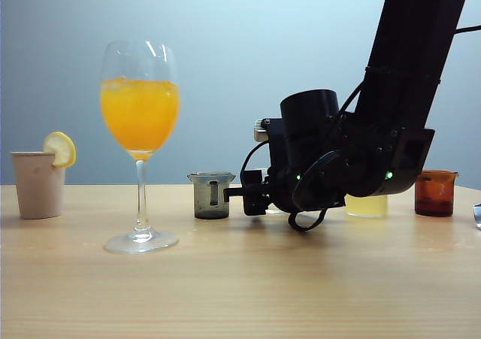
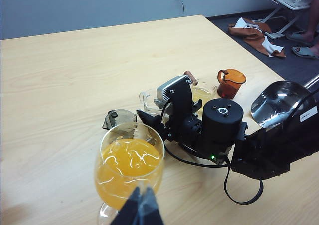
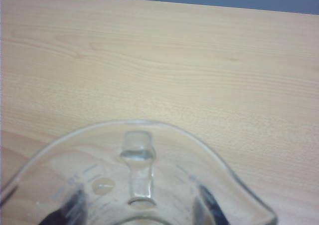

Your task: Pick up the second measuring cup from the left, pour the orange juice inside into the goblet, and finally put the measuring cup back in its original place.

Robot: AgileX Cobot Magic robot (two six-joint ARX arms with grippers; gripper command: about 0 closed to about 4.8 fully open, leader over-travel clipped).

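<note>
The right gripper (image 3: 139,216) has its jaws closed around the second measuring cup (image 3: 137,155), which looks empty; the dark fingertips (image 3: 70,207) press its glass walls at the frame's bottom edge. In the exterior view this gripper (image 1: 252,192) hangs low over the counter (image 1: 240,279), centre frame, just right of the smoky grey cup (image 1: 211,195). The left gripper (image 2: 139,207) sits bottom centre, its jaws seemingly closed, beside the goblet (image 1: 140,140), which holds the orange juice (image 1: 140,113) at left.
</note>
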